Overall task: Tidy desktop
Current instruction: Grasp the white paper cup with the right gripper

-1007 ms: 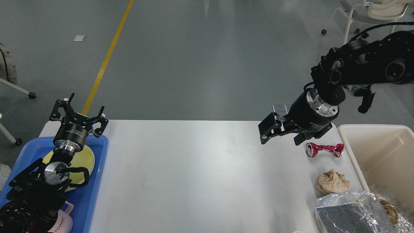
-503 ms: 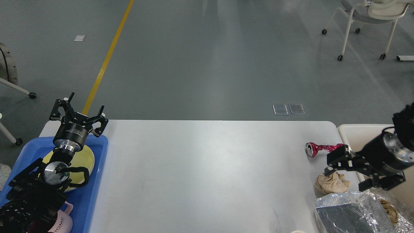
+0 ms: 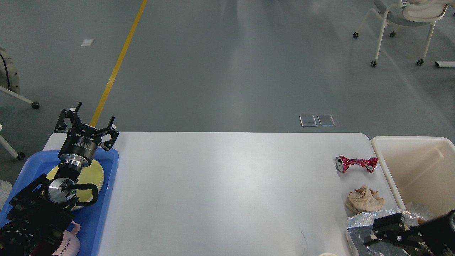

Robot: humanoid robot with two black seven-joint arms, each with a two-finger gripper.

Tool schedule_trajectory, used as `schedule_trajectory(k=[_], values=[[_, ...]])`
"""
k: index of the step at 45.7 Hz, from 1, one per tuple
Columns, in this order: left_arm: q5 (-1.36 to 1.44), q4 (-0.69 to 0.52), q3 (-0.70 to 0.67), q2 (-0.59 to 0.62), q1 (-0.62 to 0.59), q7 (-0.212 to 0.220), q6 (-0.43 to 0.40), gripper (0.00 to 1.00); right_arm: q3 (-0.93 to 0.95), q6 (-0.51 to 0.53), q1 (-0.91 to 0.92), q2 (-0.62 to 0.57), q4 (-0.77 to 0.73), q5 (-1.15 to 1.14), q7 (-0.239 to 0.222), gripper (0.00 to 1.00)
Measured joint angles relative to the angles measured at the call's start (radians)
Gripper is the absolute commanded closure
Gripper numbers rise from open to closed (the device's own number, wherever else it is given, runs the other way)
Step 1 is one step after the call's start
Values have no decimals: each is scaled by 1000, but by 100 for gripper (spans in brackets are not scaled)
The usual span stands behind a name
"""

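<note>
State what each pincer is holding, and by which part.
Nothing is held. The left pincer is open and empty above the blue tray; the right pincer grips nothing.

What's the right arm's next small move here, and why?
Probably lower the right gripper, open and empty over the foil tray, toward the white round object at the front: it and the crushed red can lie loose on the desktop.

Looks like a lab or test hall w/ an office feel. Wide grey-green sealed floor [image 3: 227, 64], a yellow line [image 3: 117, 64] painted across it, two metal floor plates [image 3: 317, 120] set flush. Wheeled chair [image 3: 405, 21] far right, another caster leg [image 3: 21, 101] at left edge. Staged white desktop [image 3: 220, 192] stands alone in open space, no walls or home furniture in view.
</note>
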Motion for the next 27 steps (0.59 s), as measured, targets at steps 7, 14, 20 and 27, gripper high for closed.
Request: schedule_trajectory(k=[7, 14, 20, 27], values=[[0, 0, 0, 0, 0, 0, 0, 2, 147, -75, -169, -2, -9, 3, 4, 0], [0, 0, 0, 0, 0, 0, 0, 2, 317, -130, -353, 48, -44, 4, 4, 0], [-1, 0, 0, 0, 0, 0, 0, 2, 396, -144, -447, 85, -71, 3, 3, 0], [-1, 0, 0, 0, 0, 0, 0, 2, 413, -142, -495, 104, -85, 0, 4, 0]])
